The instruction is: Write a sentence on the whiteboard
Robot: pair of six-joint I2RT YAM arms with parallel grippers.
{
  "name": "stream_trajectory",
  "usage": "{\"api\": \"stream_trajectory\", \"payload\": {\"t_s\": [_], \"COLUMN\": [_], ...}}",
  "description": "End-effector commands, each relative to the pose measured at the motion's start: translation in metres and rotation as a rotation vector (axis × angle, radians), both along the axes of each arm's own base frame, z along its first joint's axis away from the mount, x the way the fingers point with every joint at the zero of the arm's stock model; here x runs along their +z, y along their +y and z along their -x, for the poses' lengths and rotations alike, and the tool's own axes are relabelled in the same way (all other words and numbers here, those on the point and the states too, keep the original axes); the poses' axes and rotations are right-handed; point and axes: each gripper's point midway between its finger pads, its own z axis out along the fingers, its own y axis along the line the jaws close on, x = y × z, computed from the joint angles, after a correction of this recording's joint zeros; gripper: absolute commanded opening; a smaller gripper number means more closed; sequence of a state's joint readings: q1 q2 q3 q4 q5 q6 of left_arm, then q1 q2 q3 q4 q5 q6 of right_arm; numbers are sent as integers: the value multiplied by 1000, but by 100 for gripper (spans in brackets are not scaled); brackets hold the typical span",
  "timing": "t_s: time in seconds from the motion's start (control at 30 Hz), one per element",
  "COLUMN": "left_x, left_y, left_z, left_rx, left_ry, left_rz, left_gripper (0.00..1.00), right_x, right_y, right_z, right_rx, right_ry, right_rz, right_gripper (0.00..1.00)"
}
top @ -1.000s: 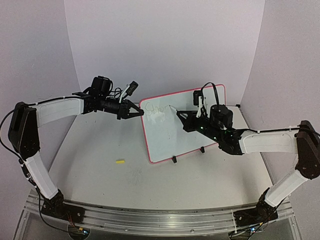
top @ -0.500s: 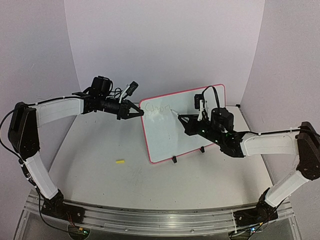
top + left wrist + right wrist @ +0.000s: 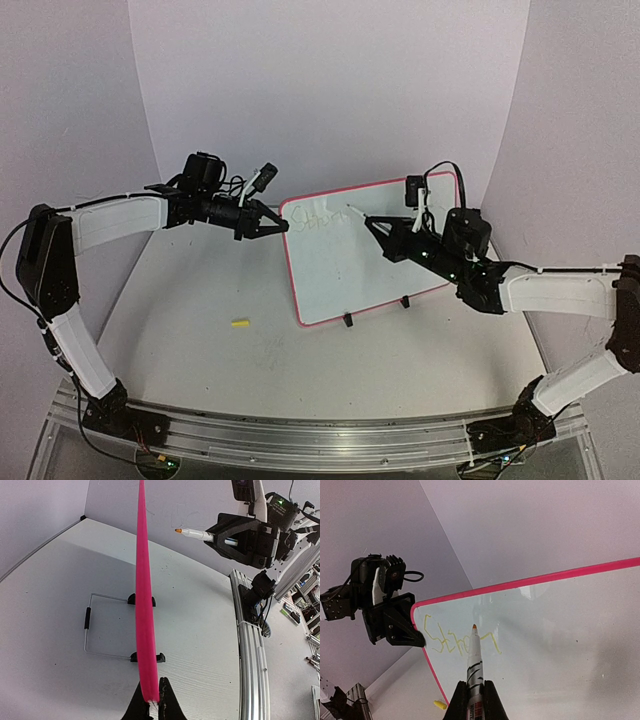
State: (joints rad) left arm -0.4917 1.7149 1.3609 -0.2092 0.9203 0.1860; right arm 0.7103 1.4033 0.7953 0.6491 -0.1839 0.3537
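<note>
Pinching the pink rim of the whiteboard (image 3: 360,260) with the left gripper (image 3: 152,702), both fingers closed on the edge near the upper left corner. Reaching in from the left with that arm stretched out above the table (image 3: 190,350).

Noting the whiteboard standing on its long edge, upright or close to it, on small black feet (image 3: 348,320), towards the back of the table and right of centre, white face turned to the arms. Seeing a thin wire stand (image 3: 86,630) lying flat on the table behind it in the left wrist view.

Clamping a marker (image 3: 474,655) in the right gripper (image 3: 475,700), fingers closed on the barrel, orange tip pointing at the upper left part of the board face. Placing the tip, in the right wrist view, over the middle of the yellow writing (image 3: 450,642). Showing a gap between tip and board in the left wrist view, so taking the two as apart, not touching.

Reading the writing as roughly "Stron": one cursive line, faint, starting just inside the upper left corner and running towards the middle of the face.

Logging a small yellow piece (image 3: 240,323) lying on the table in front of the board and to its left, well apart from board and grippers, too small to identify
</note>
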Motion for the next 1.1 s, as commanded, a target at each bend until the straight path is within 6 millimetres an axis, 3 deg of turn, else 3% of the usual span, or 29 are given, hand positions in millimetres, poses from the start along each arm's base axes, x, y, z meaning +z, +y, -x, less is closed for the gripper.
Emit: {"api": "stream_trajectory", "payload": {"t_s": [0.0, 1.07], "left_x": [1, 0], "left_y": [3, 1], "left_z": [4, 5], "left_rx": [9, 5], "left_ry": [-23, -27], "left_rz": [-33, -39], "left_gripper": [0, 0], "right_x": [4, -1], "right_y": [-4, -7], "right_z": [-2, -30], "right_rx": [40, -7], "right_ry": [-8, 2], "right_rz": [-53, -60], "right_gripper": [0, 0]}}
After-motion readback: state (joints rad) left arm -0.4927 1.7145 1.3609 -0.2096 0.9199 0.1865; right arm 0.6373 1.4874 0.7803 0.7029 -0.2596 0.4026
